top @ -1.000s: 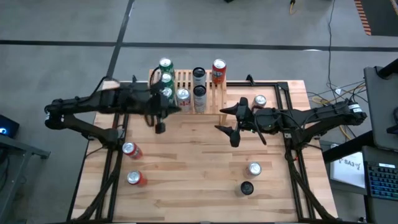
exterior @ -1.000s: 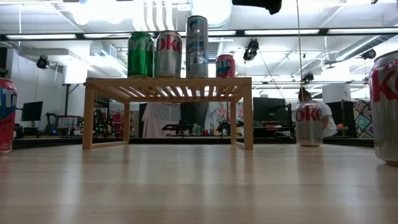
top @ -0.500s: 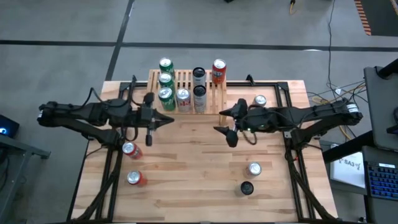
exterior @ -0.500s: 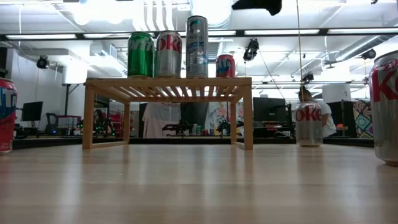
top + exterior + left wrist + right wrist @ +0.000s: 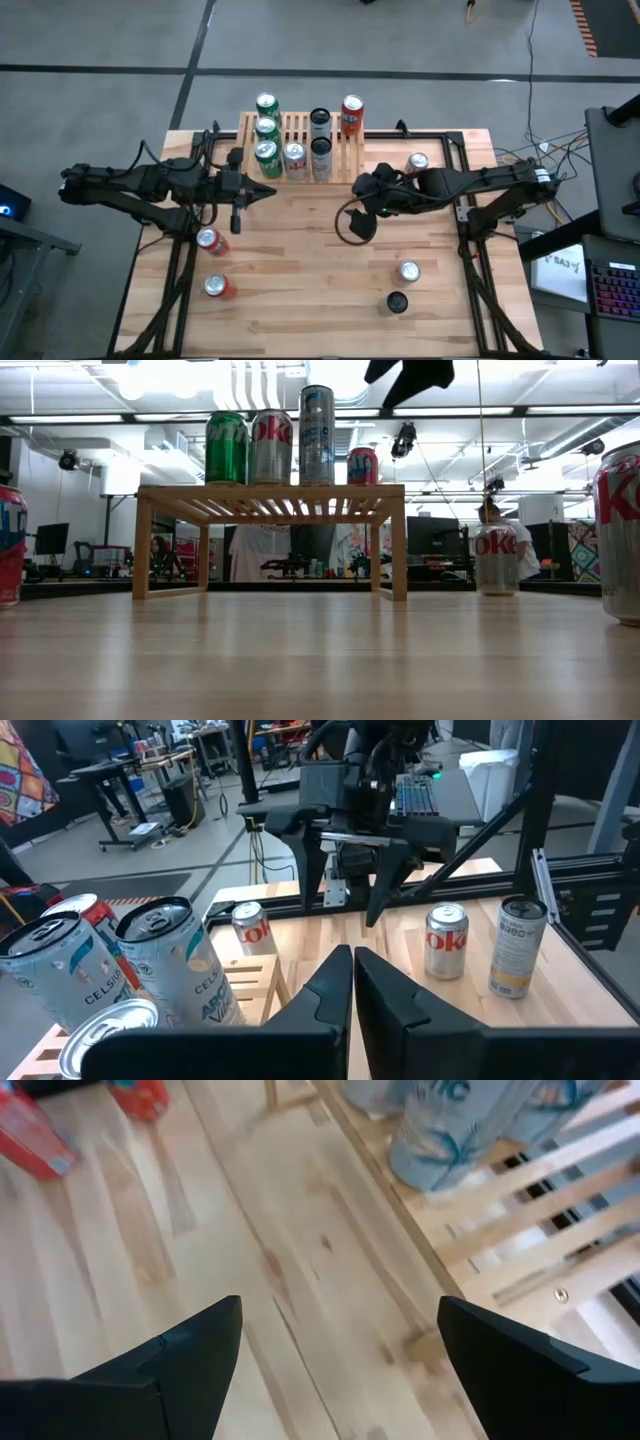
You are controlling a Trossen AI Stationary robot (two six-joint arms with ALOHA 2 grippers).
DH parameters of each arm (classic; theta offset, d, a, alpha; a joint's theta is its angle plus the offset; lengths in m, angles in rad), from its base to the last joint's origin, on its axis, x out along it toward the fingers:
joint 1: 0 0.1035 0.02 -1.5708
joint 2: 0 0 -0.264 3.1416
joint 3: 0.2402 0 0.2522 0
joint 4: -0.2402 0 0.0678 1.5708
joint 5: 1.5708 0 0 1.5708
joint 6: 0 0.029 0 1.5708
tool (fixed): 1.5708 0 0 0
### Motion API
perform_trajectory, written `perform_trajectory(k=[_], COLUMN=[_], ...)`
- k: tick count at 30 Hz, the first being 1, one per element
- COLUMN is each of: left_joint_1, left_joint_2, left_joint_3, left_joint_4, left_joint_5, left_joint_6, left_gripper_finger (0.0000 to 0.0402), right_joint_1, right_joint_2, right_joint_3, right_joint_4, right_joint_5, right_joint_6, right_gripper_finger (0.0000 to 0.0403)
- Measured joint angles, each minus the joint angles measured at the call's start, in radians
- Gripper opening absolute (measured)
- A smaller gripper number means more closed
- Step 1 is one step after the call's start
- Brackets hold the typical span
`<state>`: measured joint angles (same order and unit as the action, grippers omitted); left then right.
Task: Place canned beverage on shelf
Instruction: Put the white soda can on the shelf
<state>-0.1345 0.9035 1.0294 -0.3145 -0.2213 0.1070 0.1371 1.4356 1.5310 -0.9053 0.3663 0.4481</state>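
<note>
The shelf point(image 5: 300, 140) stands at the table's far edge with several cans on its slatted top, green ones point(image 5: 267, 128) at its left and a red one point(image 5: 352, 112) at its right. Loose cans stand on the tabletop: a silver one point(image 5: 417, 162) beside the shelf's right end, two more point(image 5: 408, 271) near the right front, and two red ones point(image 5: 210, 240) at the left front. My left gripper point(image 5: 272, 192) hovers shut and empty just in front of the shelf's left half. My right gripper point(image 5: 353, 212) hangs open and empty in front of the shelf's right end, tipped downward.
The middle of the plank tabletop point(image 5: 300, 260) lies bare between the two arms. In the low view the shelf's legs point(image 5: 399, 545) leave a gap under its top. A dark frame rail point(image 5: 440, 135) runs along the far right edge.
My left gripper has drawn back from the shelf's left cans toward the table's left and near edges, staying shut. My right gripper has tipped its open fingers downward and come down a little. The cans have kept their places.
</note>
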Motion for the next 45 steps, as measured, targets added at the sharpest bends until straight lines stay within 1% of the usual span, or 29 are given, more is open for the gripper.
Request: perform_trajectory(k=[4, 12, 15, 18, 22, 25, 31, 36, 38, 42, 45], left_joint_1=[0.000, 0.000, 0.000, 0.000, 0.000, 0.000, 0.000, 0.000, 0.000, 0.000, 0.000], left_joint_2=[0.003, 0.007, 0.007, 0.007, 0.006, 0.006, 0.005, 0.005, 0.005, 0.005, 0.004], left_joint_3=[0.000, 0.000, 0.001, 0.002, 0.002, 0.002, 0.002, 0.002, 0.002, 0.000, -0.010], left_joint_4=[0.000, 0.000, 0.000, 0.000, 0.000, 0.000, -0.003, -0.030, -0.045, -0.073, -0.074], left_joint_5=[0.000, 0.000, -0.001, -0.001, -0.001, -0.001, -0.001, -0.008, -0.009, -0.009, -0.008], left_joint_6=[0.003, 0.012, 0.028, 0.041, 0.042, 0.042, 0.062, 0.072, 0.071, 0.065, 0.059], left_gripper_finger=[0.0000, 0.0000, 0.0000, 0.0000, 0.0000, 0.0000, 0.0000, 0.0000, 0.0000, 0.0000, 0.0000], right_joint_1=[0.000, -0.001, -0.017, -0.060, -0.150, -0.234, -0.431, -0.610, -0.682, -0.814, -0.891], right_joint_2=[0.015, 0.016, 0.015, 0.014, 0.014, 0.014, 0.012, 0.012, 0.012, 0.017, 0.028], right_joint_3=[0.014, 0.013, 0.017, 0.021, 0.021, 0.021, 0.020, 0.020, 0.020, 0.016, 0.005], right_joint_4=[-0.060, -0.221, -0.290, -0.352, -0.399, -0.431, -0.523, -0.552, -0.553, -0.554, -0.555], right_joint_5=[-0.006, -0.008, -0.013, -0.038, -0.083, -0.087, -0.088, -0.092, -0.119, -0.212, -0.273], right_joint_6=[0.037, 0.186, 0.235, 0.259, 0.250, 0.220, 0.146, 0.064, 0.029, -0.025, -0.063], right_gripper_finger=[0.0325, 0.0325, 0.0325, 0.0325, 0.0325, 0.0325, 0.0325, 0.0325, 0.0325, 0.0325, 0.0325])
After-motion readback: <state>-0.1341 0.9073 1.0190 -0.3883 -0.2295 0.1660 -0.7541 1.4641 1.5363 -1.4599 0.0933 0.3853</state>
